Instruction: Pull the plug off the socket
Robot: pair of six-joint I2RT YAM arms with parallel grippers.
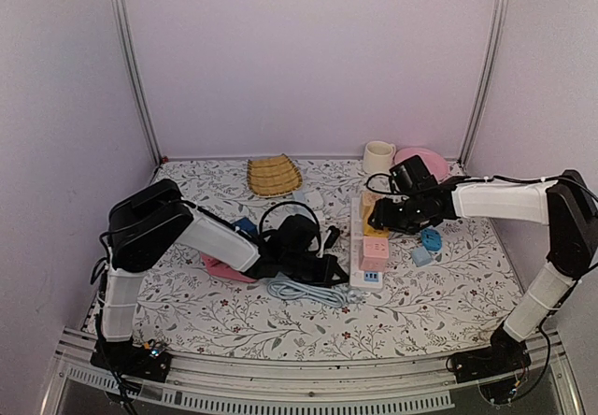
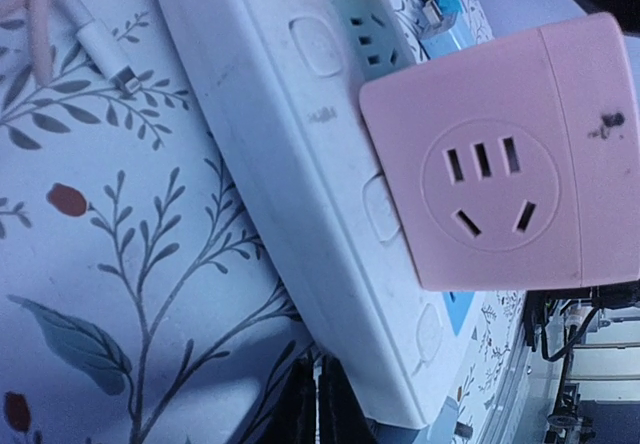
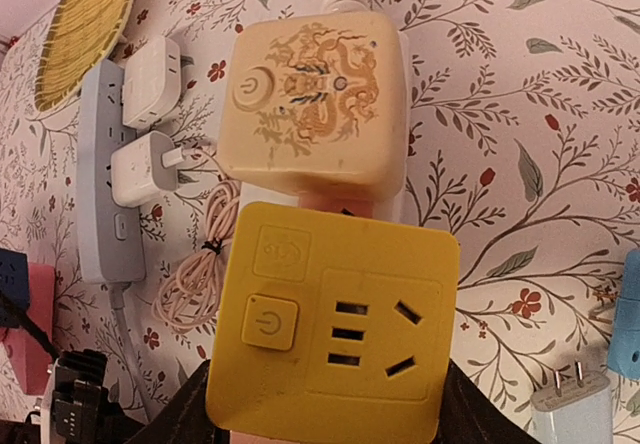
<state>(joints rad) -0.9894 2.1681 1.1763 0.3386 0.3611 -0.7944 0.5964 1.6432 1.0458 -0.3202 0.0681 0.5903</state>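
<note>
- My right gripper (image 1: pixel 376 219) is clamped around the plug (image 3: pixel 335 329), the yellow cube with the power button. In the right wrist view my fingers (image 3: pixel 470 419) sit against its two sides.
- I can't tell whether the plug is fully seated or partly lifted. It sits just short of the cream cube (image 3: pixel 315 104) with the dragon print, which is the next one along.
- The socket (image 2: pixel 260 114) is the long white strip lying on the floral table (image 1: pixel 448 293), about mid-table and running away from my bases.
- A pink cube (image 2: pixel 510 154) is plugged in closer to the near end, with the yellow plug between it and the cream one.
- My left gripper (image 1: pixel 336 270) is down low right at the near end of the socket, on its left side. Going by the left wrist view, its fingers (image 2: pixel 300 409) look pinched together with nothing between them, right at the strip's edge.
- A grey-blue strip (image 3: pixel 100 194) lies beside the socket with two white chargers (image 3: pixel 150 82) plugged into it, and there's a woven yellow dish (image 1: pixel 274 174) farther back.
</note>
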